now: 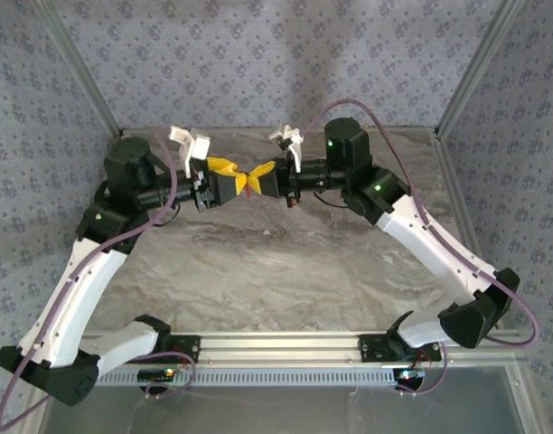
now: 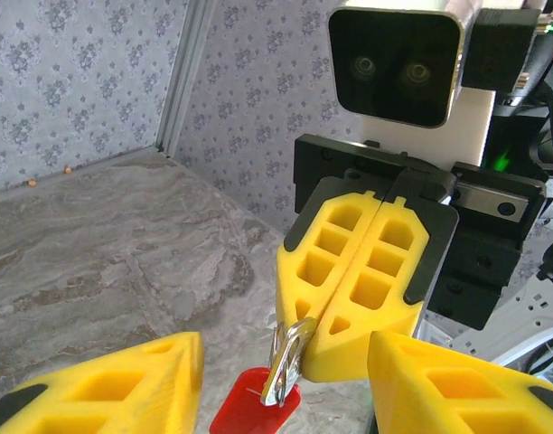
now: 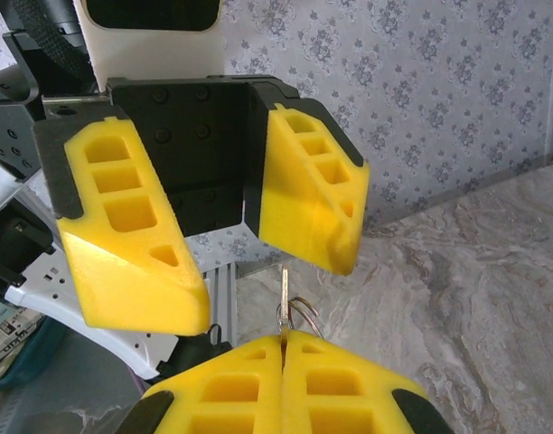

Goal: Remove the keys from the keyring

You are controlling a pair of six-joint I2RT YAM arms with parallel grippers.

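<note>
In the top view a metal post slants down the upper left, and a patterned wall closes that side. The marbled surface lies bare across the middle of the frame, from the left arm's elbow to the right arm's and down to the slotted rail at the lower edge. A second post and more wall bound the upper right. The two arms bend inward and meet just above centre, near the back wall, so the open room lies in front of them and to either side.

The left gripper sits just left of that meeting point. Its jaws stand wide apart: in the left wrist view its yellow fingers lie in the lower left and lower right corners, touching nothing. Between them, at lower centre, hangs the keyring, a silvery loop with a red tag below it. The right gripper faces in from the upper right, its jaws pressed together on the upper part of the loop. In the right wrist view a thin silvery strip and a wire loop stand out of that closed seam at lower centre, just beneath the gap between the left jaws.
</note>
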